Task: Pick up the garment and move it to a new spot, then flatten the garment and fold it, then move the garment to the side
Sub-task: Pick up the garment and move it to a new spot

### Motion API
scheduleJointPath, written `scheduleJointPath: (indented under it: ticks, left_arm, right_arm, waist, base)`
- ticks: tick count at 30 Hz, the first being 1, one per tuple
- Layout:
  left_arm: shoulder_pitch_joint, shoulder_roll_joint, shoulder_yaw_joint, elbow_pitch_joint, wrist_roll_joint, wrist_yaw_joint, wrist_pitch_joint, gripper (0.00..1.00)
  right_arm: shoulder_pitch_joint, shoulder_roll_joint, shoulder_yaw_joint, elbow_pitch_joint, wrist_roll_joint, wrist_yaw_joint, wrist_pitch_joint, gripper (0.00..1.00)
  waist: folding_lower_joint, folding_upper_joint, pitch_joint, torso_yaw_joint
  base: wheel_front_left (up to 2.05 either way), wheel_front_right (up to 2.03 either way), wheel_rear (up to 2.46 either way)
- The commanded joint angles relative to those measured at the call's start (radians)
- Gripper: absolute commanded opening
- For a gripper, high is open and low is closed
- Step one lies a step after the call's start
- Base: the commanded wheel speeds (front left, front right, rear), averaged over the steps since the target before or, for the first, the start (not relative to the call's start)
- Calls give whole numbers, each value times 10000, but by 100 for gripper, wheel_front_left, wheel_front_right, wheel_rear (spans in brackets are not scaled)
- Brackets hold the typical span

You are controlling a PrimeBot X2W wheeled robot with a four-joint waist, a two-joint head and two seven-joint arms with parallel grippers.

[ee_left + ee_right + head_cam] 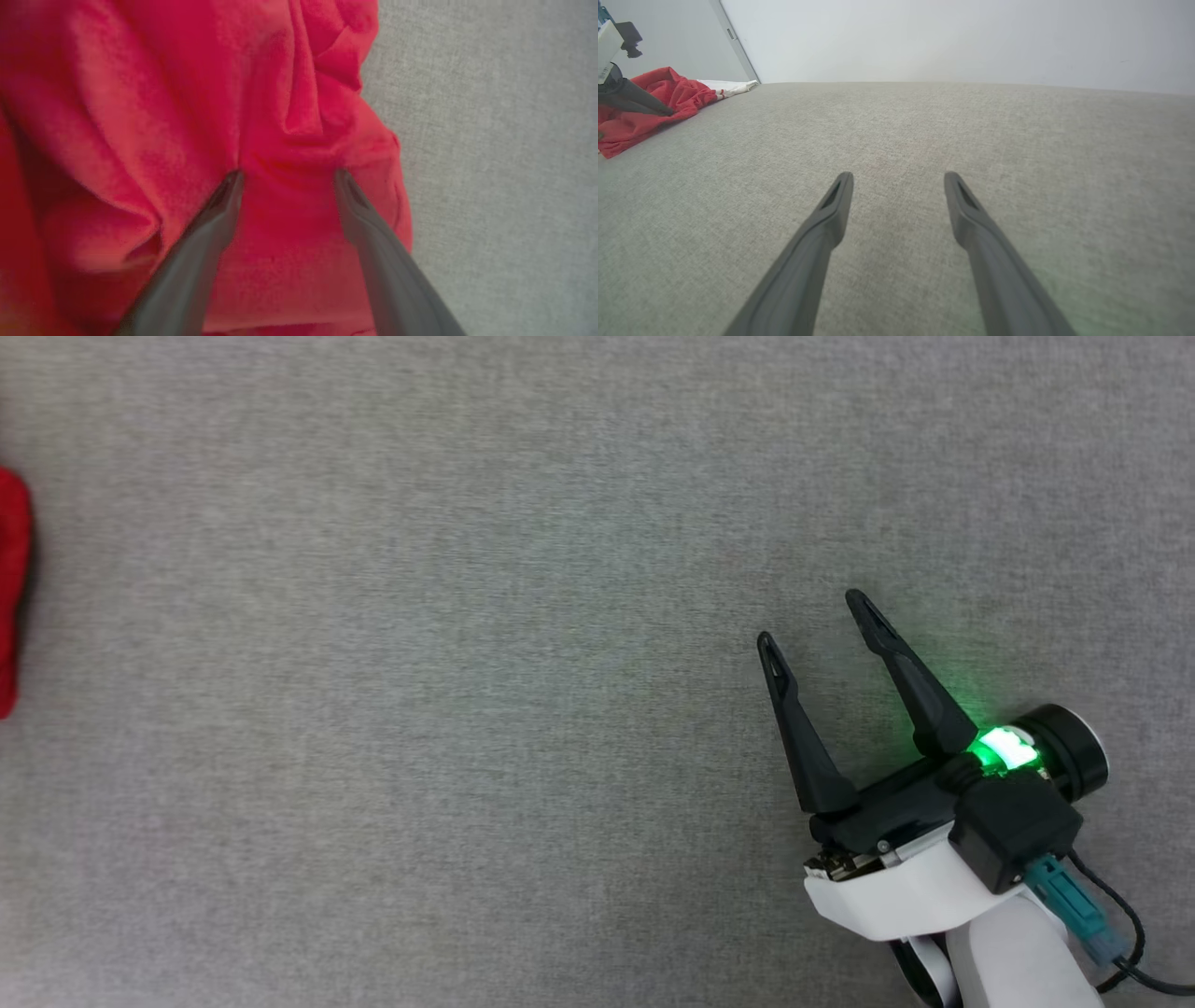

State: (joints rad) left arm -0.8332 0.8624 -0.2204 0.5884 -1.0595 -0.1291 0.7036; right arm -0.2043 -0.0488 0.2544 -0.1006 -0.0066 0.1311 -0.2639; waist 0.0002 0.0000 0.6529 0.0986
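Observation:
The garment (196, 102) is a crumpled red heap on the grey cloth surface; a sliver of the garment (11, 588) shows at the head view's left edge. In the right wrist view the garment (654, 105) lies far left, with a white sleeve part behind it. My left gripper (287, 175) is open, its fingertips pressed down into the red folds, one ridge of cloth between them. The left gripper's dark finger (630, 98) rests on the heap. My right gripper (815, 621) stands open above bare surface at the lower right, holding nothing.
The grey fabric surface (467, 709) stretches wide between the garment and my right gripper. A pale wall (952, 37) rises behind the surface's far edge, with a door frame (735, 42) at the left.

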Motion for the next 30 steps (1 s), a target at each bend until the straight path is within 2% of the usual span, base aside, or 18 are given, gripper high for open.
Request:
scheduleJointPath:
  ticks: [1,3,4,5,6,9,14,21,26,30]
  left_arm:
    - [-103,-105,-96,247,-155,-8,238,100]
    - [-61,-222,-281,416,-246,-9,448,100]
    - [-54,-256,-350,514,-263,-9,502,95]
    - [-30,-296,-426,597,-292,-9,553,45]
    - [11,-345,-479,669,-373,-9,609,0]
    - [153,-473,-596,798,-594,-10,704,0]
    - [221,-429,-758,527,-647,-18,116,0]
    - [467,-174,-1376,-595,-884,-11,-1077,0]
    - [787,-235,-1894,-1566,-1261,-11,-1802,0]
    - [926,-503,-2621,-2466,-1271,-11,-2390,0]
  right_arm:
    - [-42,-25,-63,53,-2,-6,-8,100]
    - [-50,-27,-113,55,-14,-8,-4,100]
    - [-65,-30,-128,57,-8,-8,-3,100]
    - [-79,-30,-137,66,0,-8,-3,100]
    - [-87,-31,-149,75,4,-8,-3,100]
    - [-81,-31,-136,97,-4,-6,-3,100]
    - [-48,-31,-89,155,-24,-6,-6,100]
    - [-20,-22,-82,371,107,-5,-14,100]
    - [114,-22,-248,532,421,-5,-14,100]
    - [267,-22,-412,711,623,-6,-14,100]
  waist:
    - [-2,0,170,-177]
    - [-2,0,212,-220]
    - [-2,0,222,-236]
    - [-2,0,221,-250]
    - [-2,0,212,-260]
    - [-2,0,111,-250]
    - [-2,0,-207,-214]
    - [-2,0,-1214,-249]
    - [-2,0,-2001,-424]
    - [-2,0,-2739,-743]
  base:
    - [0,0,0]
    - [0,0,0]
    - [0,0,0]
    - [0,0,0]
    - [0,0,0]
    - [0,0,0]
    - [0,0,0]
    - [0,0,0]
    - [0,0,0]
    - [0,0,0]
